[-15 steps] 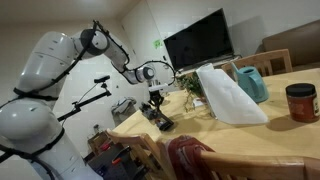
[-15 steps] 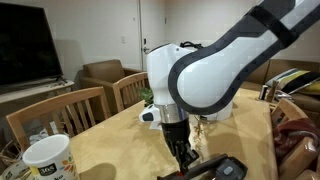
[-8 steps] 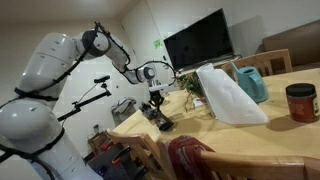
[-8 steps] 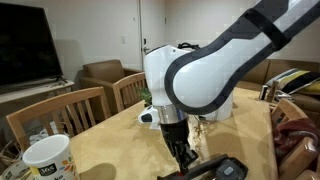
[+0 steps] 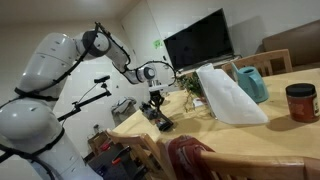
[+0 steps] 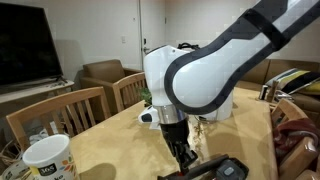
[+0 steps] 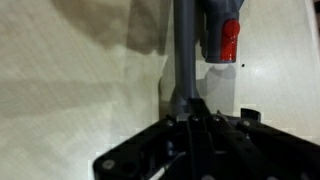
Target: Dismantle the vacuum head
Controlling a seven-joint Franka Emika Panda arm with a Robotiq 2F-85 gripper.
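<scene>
A living room with a dark television point(image 5: 200, 40) on the back wall holds a tan table point(image 5: 260, 135), and a white bag point(image 5: 228, 95) stands upright near its middle. The vacuum head point(image 5: 162, 122) lies low and black on the tabletop, well apart from the bag, at the table corner on the bag's robot-facing side. In an exterior view it shows at the lower edge point(image 6: 218, 168), flat on the tan surface.

The gripper point(image 5: 155, 104) is directly over the head, pointing straight down, its tip at or just above the black plastic. The white arm rises from its base beyond that corner, bends at a high elbow and reaches toward the bag's side of the table, with the wrist turned vertical. From close by, the bulky white wrist fills the frame and the gripper point(image 6: 180, 148) hangs under it.

In the wrist view a grey tube point(image 7: 184, 50) runs down into a black mass at the bottom, beside a red part point(image 7: 230, 40). Finger and head cannot be told apart there, but the jaws are shut.

A teal jug point(image 5: 250, 82) stands just beside the bag, away from the robot. A black-lidded jar point(image 5: 301, 102) stands farther out on that same side.
</scene>
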